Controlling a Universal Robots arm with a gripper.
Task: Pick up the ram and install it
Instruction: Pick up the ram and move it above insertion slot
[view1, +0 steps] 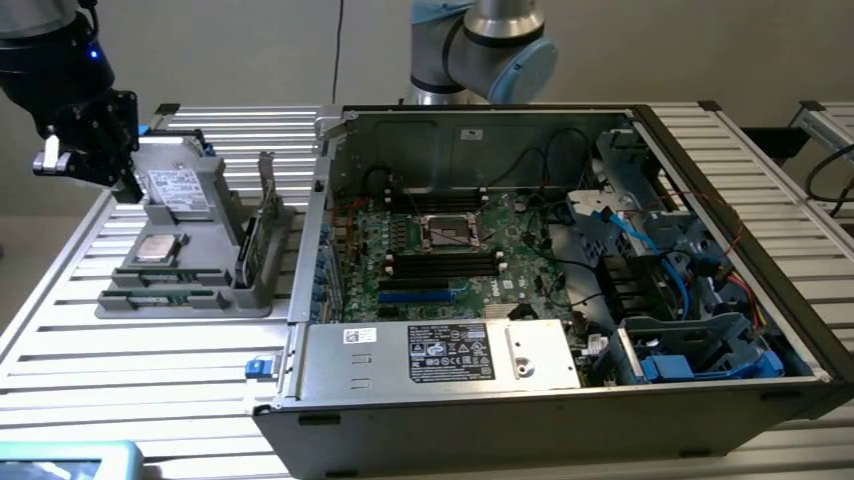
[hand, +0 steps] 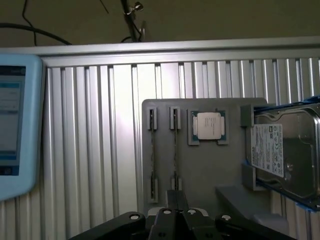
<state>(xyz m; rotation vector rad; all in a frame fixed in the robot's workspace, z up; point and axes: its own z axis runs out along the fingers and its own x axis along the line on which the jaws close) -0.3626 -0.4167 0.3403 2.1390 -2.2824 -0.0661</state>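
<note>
The ram (hand: 175, 150), a thin, long, narrow green circuit-board stick, seen edge-on as a fine dark line; seated between small grey clips in a slot at one end of the flat grey plastic holder tray (hand: 200, 170); untouched. Black two-finger gripper (hand: 175, 199) above the tray, apart from the ram, fingertips in line with its slot; fingers pressed together, nothing between them.

Near one side of the ram, a square processor chip with a silver lid on a green board (hand: 208, 125), flat in its own recess; past that, a silver-and-black hard drive with a white label (hand: 282, 155), propped at a tilt. Just beside the ram on the other side, in a parallel slot, a second thin stick (hand: 152, 150), likewise on edge. Under all, a ribbed aluminium table (hand: 90, 150); at its edge, a pale-blue-framed screen device (hand: 15, 125).

In the exterior view: gripper (view1: 124, 180) over the tray's far corner next to the hard drive, ram slots at the near end. Along the tray's edge toward the exterior view's right, a larger green card with a metal bracket (view1: 267, 215), upright, between tray and open black computer case (view1: 534, 425). Inside the case, a green motherboard (view1: 487, 270) with long black slots (view1: 441, 262) and a blue slot (view1: 414, 296), loose cables, a silver labelled box (view1: 447, 352) across the near side. Behind the case, the arm's silver and pale-blue joints (view1: 481, 45).
</note>
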